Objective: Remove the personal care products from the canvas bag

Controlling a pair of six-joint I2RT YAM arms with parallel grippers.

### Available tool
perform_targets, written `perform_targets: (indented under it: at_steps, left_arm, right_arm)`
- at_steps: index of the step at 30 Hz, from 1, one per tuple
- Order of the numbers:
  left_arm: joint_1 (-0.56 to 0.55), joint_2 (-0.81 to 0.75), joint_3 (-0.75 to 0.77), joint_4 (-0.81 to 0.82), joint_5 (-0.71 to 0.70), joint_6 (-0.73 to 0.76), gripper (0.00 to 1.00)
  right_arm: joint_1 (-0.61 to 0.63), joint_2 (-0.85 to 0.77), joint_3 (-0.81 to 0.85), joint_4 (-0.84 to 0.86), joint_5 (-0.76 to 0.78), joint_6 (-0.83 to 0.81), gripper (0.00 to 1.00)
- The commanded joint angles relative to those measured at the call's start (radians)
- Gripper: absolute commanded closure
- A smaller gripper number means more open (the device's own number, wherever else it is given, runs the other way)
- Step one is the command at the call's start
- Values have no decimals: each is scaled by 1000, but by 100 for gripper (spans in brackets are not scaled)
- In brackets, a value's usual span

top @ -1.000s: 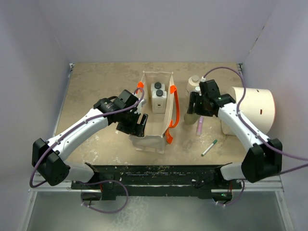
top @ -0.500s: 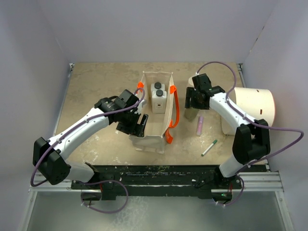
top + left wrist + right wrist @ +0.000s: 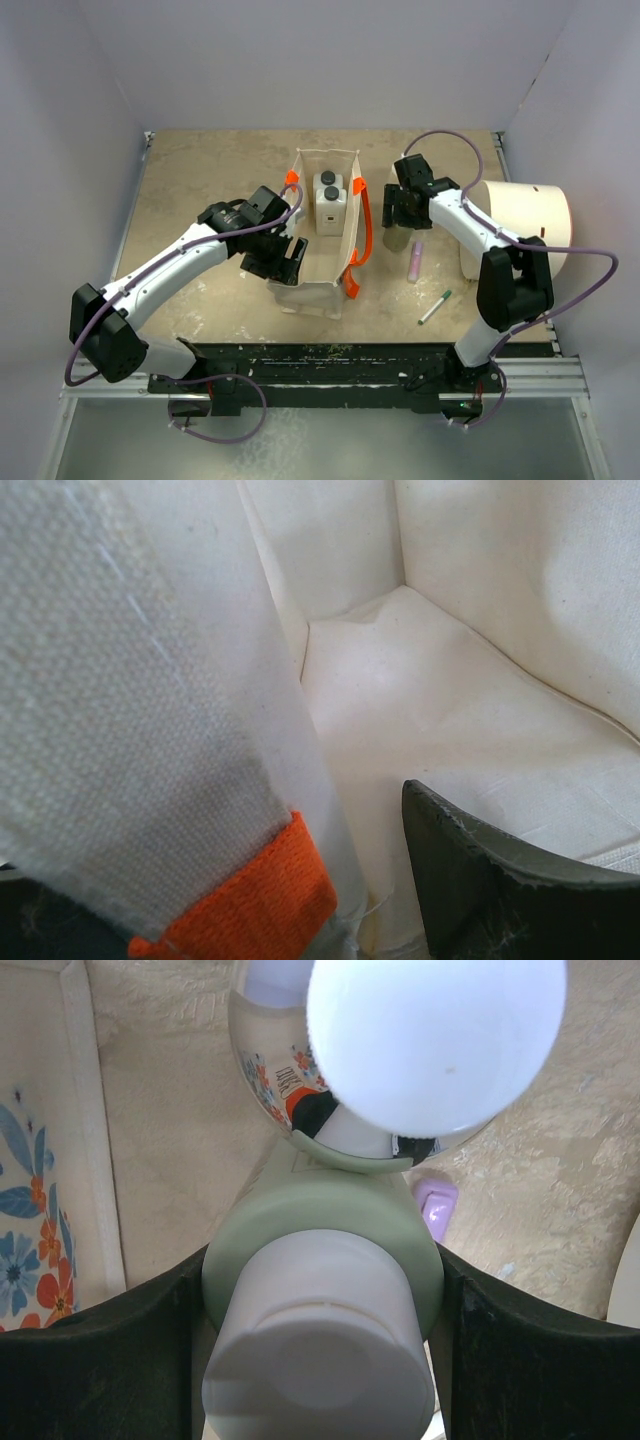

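The canvas bag [image 3: 312, 288] stands upright mid-table with orange handles. Two white bottles with black caps [image 3: 328, 190] stand inside at its far end. My left gripper [image 3: 284, 262] straddles the bag's left wall near the front, open. In the left wrist view one finger [image 3: 490, 890] is inside the bag [image 3: 470, 700], apart from the wall. My right gripper [image 3: 400, 212] is open around the olive-beige cylinder [image 3: 397, 239] right of the bag. In the right wrist view both fingers flank the cylinder [image 3: 325, 1260]. A white bottle with a pale cap [image 3: 435, 1040] stands just beyond it, hidden in the top view.
A small pink tube [image 3: 415, 262] lies on the table right of the cylinder and shows in the right wrist view [image 3: 437, 1205]. A green pen [image 3: 434, 307] lies nearer the front. A large white cylinder [image 3: 525, 225] stands at the right edge.
My right arm's elbow has swung in toward the middle. Its gripper has come down around the olive-beige cylinder. The left arm and the bag have not moved.
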Motion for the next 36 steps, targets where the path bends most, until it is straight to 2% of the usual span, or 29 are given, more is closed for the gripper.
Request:
perform_targets:
  at_steps: [1,4,10,11,15,19,21,23,27,33,34,36]
  left_arm:
    - [0,-1,38,12,-17,26,18]
    - [0,-6,39,10,-11,30,17]
    - [-1,-17,23,20,-20,25,15]
    - [0,-23,17,28,-15,20,15]
    - [0,-42,-8,58,-7,-1,15]
    - [-1,-33,12,42,-11,2,15]
    - [-1,-28,22,42,-18,7,15]
    - [0,-22,33,33,-20,10,15]
    - [-1,-16,43,26,-17,6,15]
    - [-1,-34,31,24,-25,-2,15]
    - [-1,-36,31,23,-25,-2,15]
    - [0,-36,35,23,-27,-5,15]
  right_arm:
    - [2,-45,50,62,6,-6,24]
    - [3,-72,71,38,9,-6,17]
    - [2,-178,88,-20,11,-13,13]
    - [2,-209,74,-23,7,-13,12]
    - [0,-352,-28,11,-50,2,0]
    - [-1,-413,-89,28,36,103,0]
    - [-2,-410,-74,43,0,99,0]
    - [-2,-389,-33,78,-116,57,0]
    - [18,-322,115,97,-259,9,1]
    - [198,-207,340,64,-198,69,1]
    - [213,-174,370,49,-218,92,3]
    - [230,-107,433,5,-260,130,15]
